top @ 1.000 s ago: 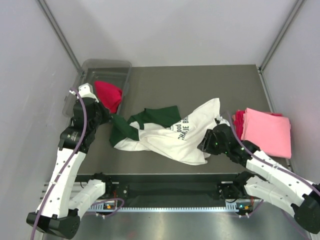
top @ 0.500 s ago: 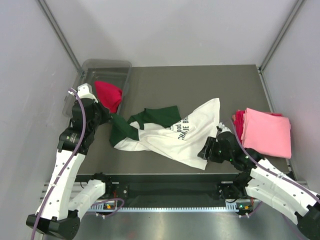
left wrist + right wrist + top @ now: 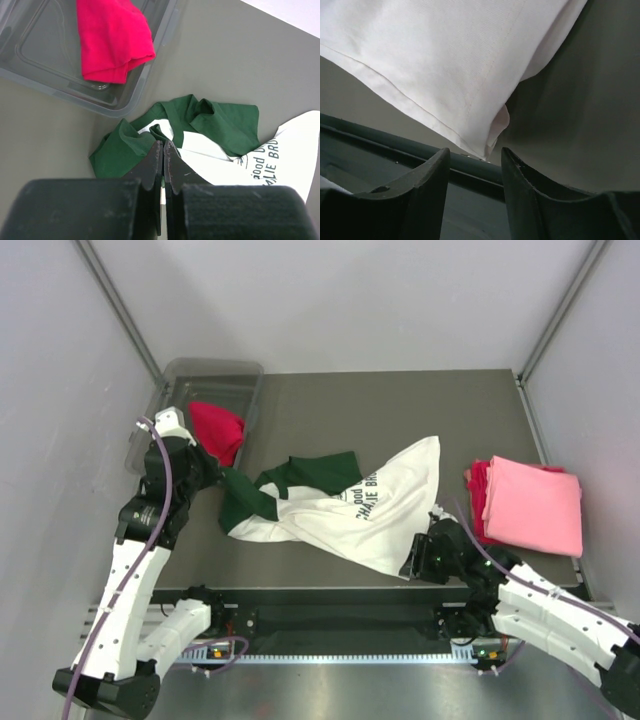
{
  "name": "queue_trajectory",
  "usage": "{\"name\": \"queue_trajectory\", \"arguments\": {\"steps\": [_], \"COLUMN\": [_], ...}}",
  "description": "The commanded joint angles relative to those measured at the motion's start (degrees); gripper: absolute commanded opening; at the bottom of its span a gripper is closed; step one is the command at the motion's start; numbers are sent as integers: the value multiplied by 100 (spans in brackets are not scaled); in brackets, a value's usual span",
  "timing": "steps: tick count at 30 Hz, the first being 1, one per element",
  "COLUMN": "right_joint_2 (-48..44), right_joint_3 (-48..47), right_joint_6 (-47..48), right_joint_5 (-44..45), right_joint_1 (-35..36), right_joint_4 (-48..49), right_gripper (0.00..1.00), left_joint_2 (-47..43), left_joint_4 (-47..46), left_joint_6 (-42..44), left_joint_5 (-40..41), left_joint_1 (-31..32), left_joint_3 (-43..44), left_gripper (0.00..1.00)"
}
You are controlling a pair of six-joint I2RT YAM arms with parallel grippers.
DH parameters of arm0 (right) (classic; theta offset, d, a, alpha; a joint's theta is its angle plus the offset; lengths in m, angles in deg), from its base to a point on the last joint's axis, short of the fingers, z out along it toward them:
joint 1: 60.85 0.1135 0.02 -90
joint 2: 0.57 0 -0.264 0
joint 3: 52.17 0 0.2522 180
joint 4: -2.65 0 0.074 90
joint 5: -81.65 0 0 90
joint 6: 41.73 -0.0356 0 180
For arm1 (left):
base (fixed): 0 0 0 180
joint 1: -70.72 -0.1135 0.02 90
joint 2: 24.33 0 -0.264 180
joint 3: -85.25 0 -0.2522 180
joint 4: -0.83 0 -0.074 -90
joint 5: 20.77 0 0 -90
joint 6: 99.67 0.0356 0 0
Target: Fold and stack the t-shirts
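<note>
The white t-shirt [image 3: 360, 515] with dark green sleeves [image 3: 245, 502] and black print lies crumpled mid-table. My left gripper [image 3: 212, 476] is shut on the tip of its green sleeve [image 3: 120, 150], seen at the jaws in the left wrist view [image 3: 163, 145]. My right gripper [image 3: 412, 562] is open and low at the near table edge. The shirt's white hem corner [image 3: 495, 130] lies just ahead of its jaws [image 3: 475, 155], not between them. A folded light pink t-shirt [image 3: 535, 502] rests on a red one [image 3: 478, 490] at the right. Another red t-shirt [image 3: 217, 428] lies in the bin.
The clear grey plastic bin [image 3: 210, 375] stands at the back left, just beyond my left gripper; it also shows in the left wrist view [image 3: 35, 55]. The dark rail of the table's near edge [image 3: 395, 145] runs right under my right gripper. Grey walls enclose the table.
My right gripper has drawn back along the shirt's right side toward the near table edge and now sits at the hem corner. The left arm and sleeve have barely moved.
</note>
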Motion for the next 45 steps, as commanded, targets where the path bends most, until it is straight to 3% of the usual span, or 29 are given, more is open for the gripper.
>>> {"name": "queue_trajectory", "arguments": {"steps": [1,11,14,15,16,23,27,31,35,39,40,43,45], "right_joint_2": [139,614,650,571,518,-255,-642,76,1157,2141,2266,2565,2583], "right_joint_3": [-76,-15,-94,-155,-208,-778,-1576,-2728,-4072,-5644,-5901,-6885,-7534], "right_joint_6": [-122,-184,-166,-157,-157,-87,18,501,1125,1748,1793,2180,2434], "right_joint_5": [33,-2,146,165,191,252,1375,2246,2555,1821,1634,1036,851], "right_joint_1": [122,184,201,202,202,202,193,35,-360,-1361,-1807,-2249,-2303], "right_joint_4": [194,897,783,722,513,-447,-764,-878,-799,-571,-544,-631,-719], "right_gripper": [45,35,19,3,0,0,0,0,0,0,0,0,0], "left_joint_2": [24,-11,-19,-19,-28,-28,111,559,1043,1797,1983,2651,2670], "left_joint_4": [-363,-302,-293,-301,-284,-319,-486,-389,-416,-415,-216,382,525], "left_joint_6": [59,85,103,103,103,103,234,279,165,295,366,551,630], "left_joint_5": [45,61,71,53,36,-44,113,729,747,1037,1159,1704,1749], "left_joint_1": [-21,-21,-21,-21,-21,-21,-21,-21,-21,-21,-21,-21,-22], "left_joint_3": [57,93,102,102,102,102,189,760,1726,2947,3698,5507,6128], "left_gripper": [0,0,0,0,0,0,0,0,0,0,0,0,0]}}
